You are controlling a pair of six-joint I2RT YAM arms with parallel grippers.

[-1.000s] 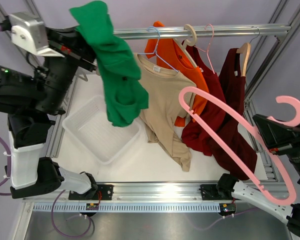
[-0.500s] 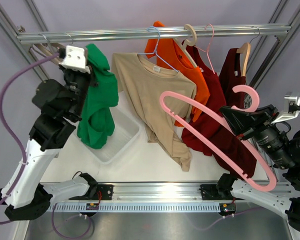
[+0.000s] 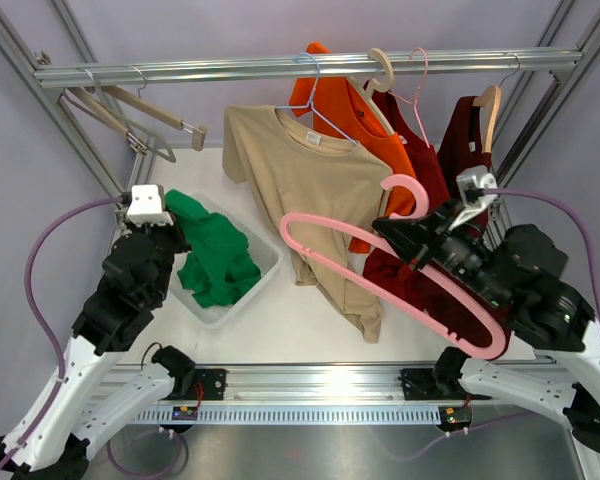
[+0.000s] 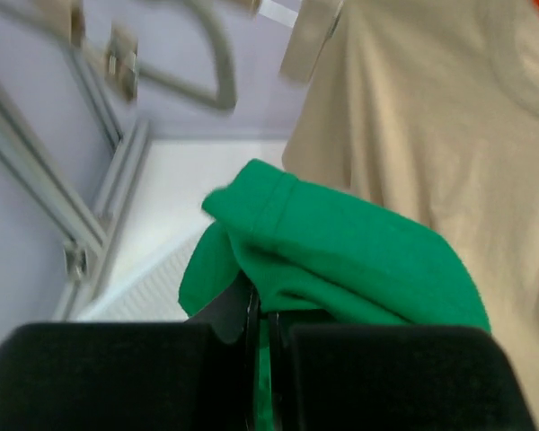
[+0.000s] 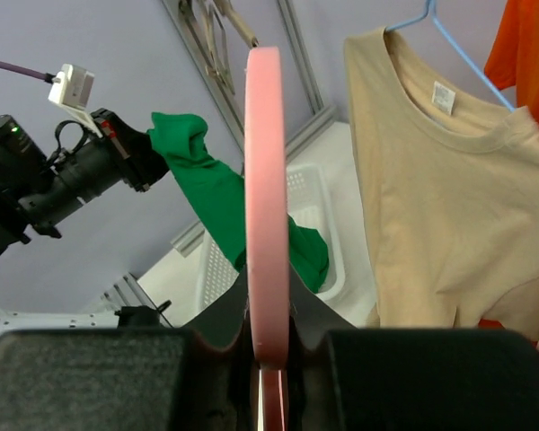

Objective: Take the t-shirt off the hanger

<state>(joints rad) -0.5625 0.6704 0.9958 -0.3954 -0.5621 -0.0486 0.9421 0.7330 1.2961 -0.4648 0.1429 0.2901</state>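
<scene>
1. The left gripper [image 4: 260, 310] has its jaws pressed together on a fold of the green t-shirt [image 4: 341, 251]. The cloth bunches out just ahead of the fingertips and sags below them.
2. The green t-shirt is already free of the hanger. Most of it hangs from the left gripper down over the white basket [image 3: 255, 288], with one end drawn up to the jaws.
3. The right gripper [image 5: 268, 346] is clamped on the pink hanger [image 5: 262, 180], which is bare. The hanger rises straight out in front of that gripper, edge-on to its camera, well apart from the left gripper.
4. The shirt looks light and limp. It probably folds wherever it is unsupported and will slump into a pile once let go, so nothing about it seems breakable.
5. Knit cotton of this kind likely grips the pads well. A pinch on a doubled fold or a hem should hold better than a single layer, which could stretch or slide out.
6. Any regrasp would best take the raised ridge of cloth nearest the left fingertips, not the part hanging down over the basket.
7. The hanger seems rigid, smooth and light. A firm hold on its lower bar near the right gripper suits it.
</scene>
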